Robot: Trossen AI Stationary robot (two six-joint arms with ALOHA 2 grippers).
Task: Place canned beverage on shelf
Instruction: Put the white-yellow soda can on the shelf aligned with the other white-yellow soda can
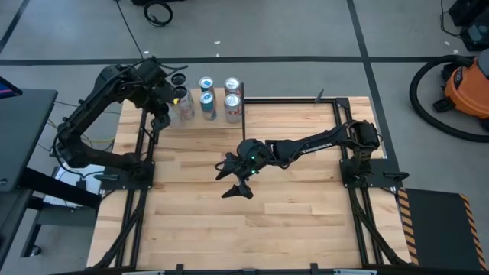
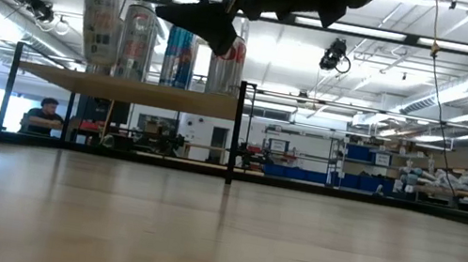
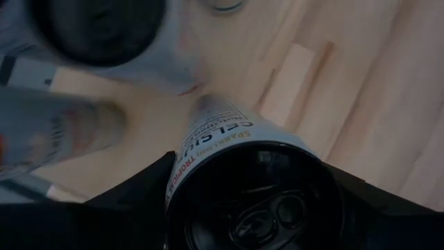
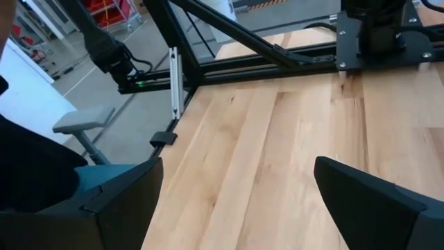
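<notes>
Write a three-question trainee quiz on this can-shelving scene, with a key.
1. True or false: the left gripper holds a white can.
2. Which describes the right gripper? A) shut on a can B) open and empty above the table C) resting on the shelf
3. Fill in: the blue and silver cans stand on the ____.

Key: 1 true; 2 B; 3 shelf.

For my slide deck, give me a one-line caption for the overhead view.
Left gripper holds a white can at the shelf beside six cans; right gripper hangs open over the table.
</notes>
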